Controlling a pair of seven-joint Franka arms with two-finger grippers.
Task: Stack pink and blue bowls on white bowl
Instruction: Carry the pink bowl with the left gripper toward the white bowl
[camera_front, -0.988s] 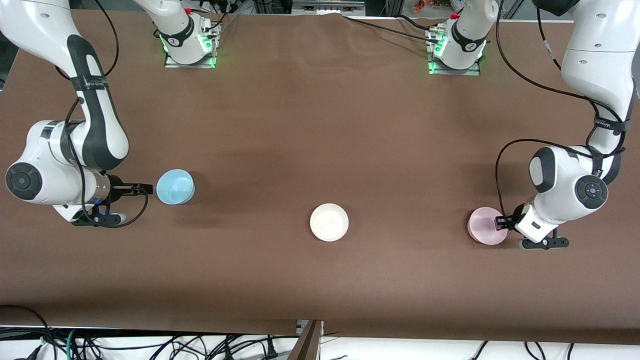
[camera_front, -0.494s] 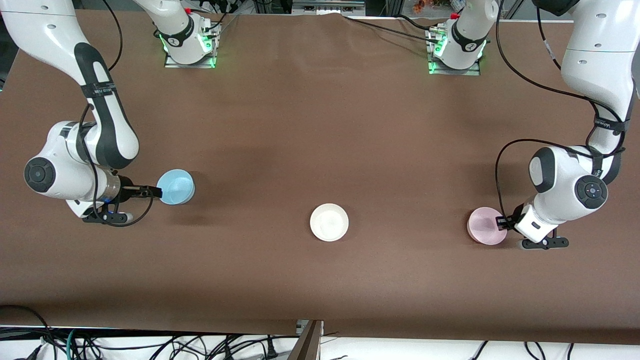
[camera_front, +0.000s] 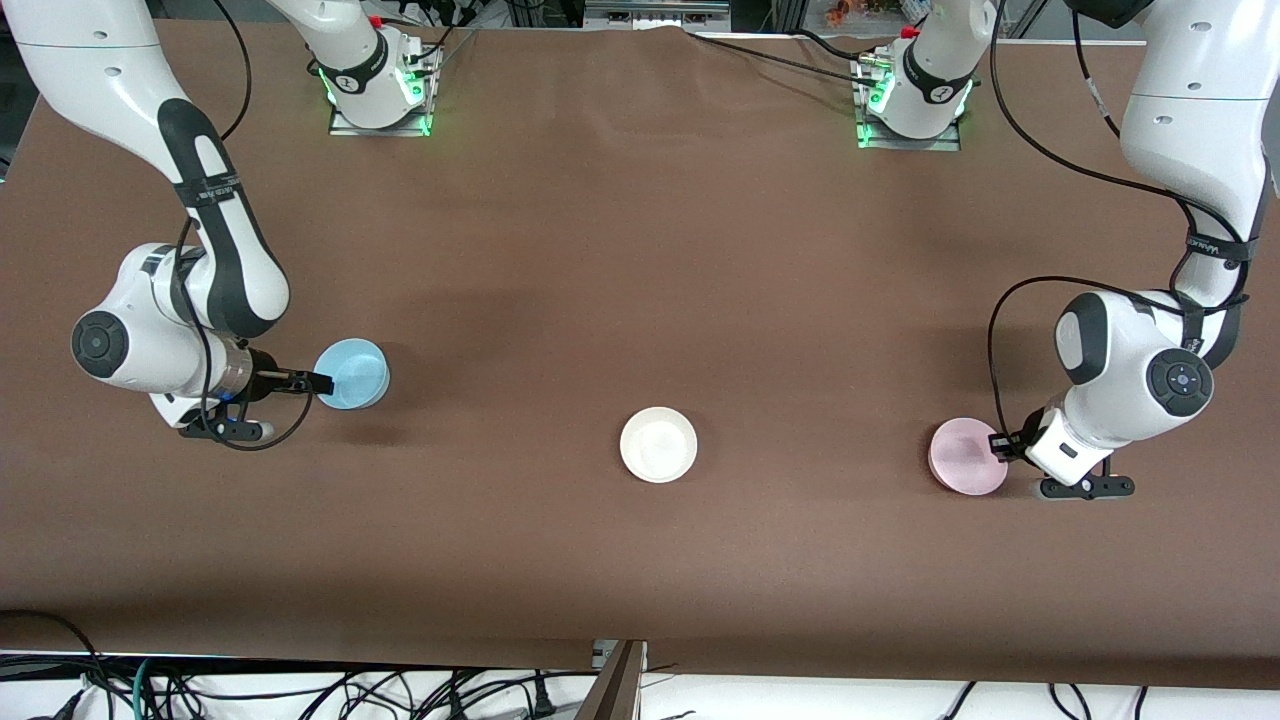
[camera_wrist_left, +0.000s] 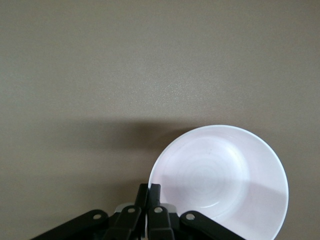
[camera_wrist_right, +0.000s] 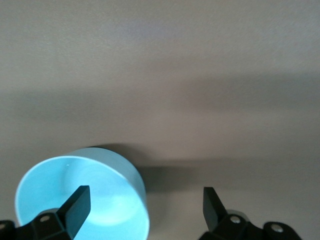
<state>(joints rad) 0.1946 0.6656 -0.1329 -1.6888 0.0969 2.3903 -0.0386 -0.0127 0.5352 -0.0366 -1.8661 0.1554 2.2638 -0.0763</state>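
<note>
The light blue bowl (camera_front: 352, 372) stands upright toward the right arm's end of the table. My right gripper (camera_front: 322, 381) is open at its rim. In the right wrist view one fingertip (camera_wrist_right: 77, 204) is over the inside of the blue bowl (camera_wrist_right: 100, 195) and the other is outside it, so the gripper (camera_wrist_right: 145, 206) straddles the wall. The pink bowl (camera_front: 962, 458) is toward the left arm's end. My left gripper (camera_front: 998, 445) is shut on its rim, as the left wrist view (camera_wrist_left: 149, 192) shows beside the pink bowl (camera_wrist_left: 220, 175). The white bowl (camera_front: 658, 445) stands between them, untouched.
The brown table (camera_front: 640, 250) holds only the three bowls. The two arm bases (camera_front: 375, 85) stand along its edge farthest from the front camera. Cables hang below the edge nearest that camera.
My right gripper has moved in to the blue bowl and now straddles its rim. My left gripper and the pink bowl have shifted slightly toward the white bowl.
</note>
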